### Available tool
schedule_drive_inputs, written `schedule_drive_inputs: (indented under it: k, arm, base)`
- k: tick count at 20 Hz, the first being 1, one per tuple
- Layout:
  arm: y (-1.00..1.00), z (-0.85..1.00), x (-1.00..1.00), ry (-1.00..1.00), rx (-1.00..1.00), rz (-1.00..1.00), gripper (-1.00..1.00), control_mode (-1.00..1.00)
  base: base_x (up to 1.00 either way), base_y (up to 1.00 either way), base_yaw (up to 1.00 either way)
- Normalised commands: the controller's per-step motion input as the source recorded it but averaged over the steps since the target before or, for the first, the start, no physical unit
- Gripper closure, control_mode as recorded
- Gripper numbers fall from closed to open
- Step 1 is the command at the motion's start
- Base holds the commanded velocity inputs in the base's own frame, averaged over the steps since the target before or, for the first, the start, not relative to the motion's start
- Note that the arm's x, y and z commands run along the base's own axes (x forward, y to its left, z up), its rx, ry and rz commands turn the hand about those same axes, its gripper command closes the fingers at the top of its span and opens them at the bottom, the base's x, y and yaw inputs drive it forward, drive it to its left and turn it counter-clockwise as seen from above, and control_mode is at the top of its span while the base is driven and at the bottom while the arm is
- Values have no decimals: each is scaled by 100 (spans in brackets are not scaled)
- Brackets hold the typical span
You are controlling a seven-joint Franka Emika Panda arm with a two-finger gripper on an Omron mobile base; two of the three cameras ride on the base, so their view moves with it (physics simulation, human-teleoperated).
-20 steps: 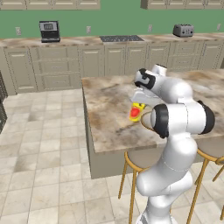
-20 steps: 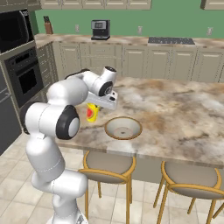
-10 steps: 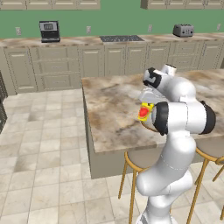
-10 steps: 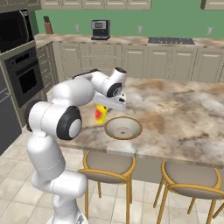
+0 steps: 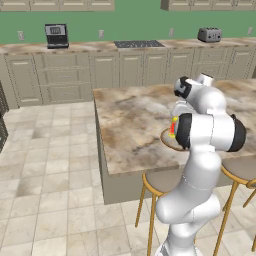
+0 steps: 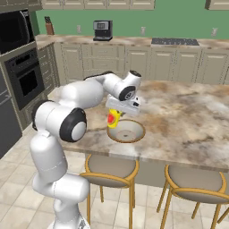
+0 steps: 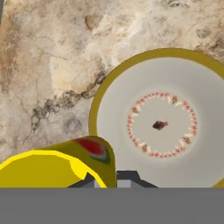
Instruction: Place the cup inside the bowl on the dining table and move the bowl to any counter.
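You have the cup point(image 6: 113, 118) clenched in the gripper point(image 6: 120, 117), lifted clear of the dining table point(image 6: 188, 120) and hanging at the near-left rim of the bowl point(image 6: 126, 132); look just left of centre in the right base view. It is yellow with a red mark on its side. In the hand view the cup point(image 7: 57, 166) fills the lower left corner, red patch turned up, and the bowl point(image 7: 166, 118) spreads across the right half of the frame, its olive-yellow rim around a pale grey inside with a ring of small red marks. The bowl sits flat on the marbled stone top, near the table edge closest to you.

In the left base view, a sliver of the cup point(image 5: 173, 127) and the bowl's edge point(image 5: 167, 139) peek out at centre right behind the arm's dark elbow.

Below the table edge stand two stools point(image 6: 109, 172) with wooden legs. Along the far wall in the upper part of the frame runs the counter point(image 5: 75, 47), carrying a coffee machine point(image 5: 56, 36), a cooktop point(image 5: 139, 44) and a toaster point(image 5: 209, 34). A wall oven point(image 6: 24, 74) stands at the left edge of the right base view.
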Motion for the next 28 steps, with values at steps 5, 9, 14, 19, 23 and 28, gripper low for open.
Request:
schedule_drive_inputs:
  k: [5,9,14,19,23,28]
  arm:
    - [-35,2,0,0,-2,3,100,-100]
    - [-3,6,0,0,-5,5,100,-100]
    - [0,1,0,0,-8,5,100,-100]
    - [0,0,0,0,-8,4,100,-100]
    - [-2,-6,0,1,0,4,100,-100]
    - [-6,-25,0,1,0,3,100,-100]
  base:
    - [0,0,0]
    - [0,0,0]
    - [0,0,0]
    - [0,0,0]
    - [0,0,0]
    - [0,0,0]
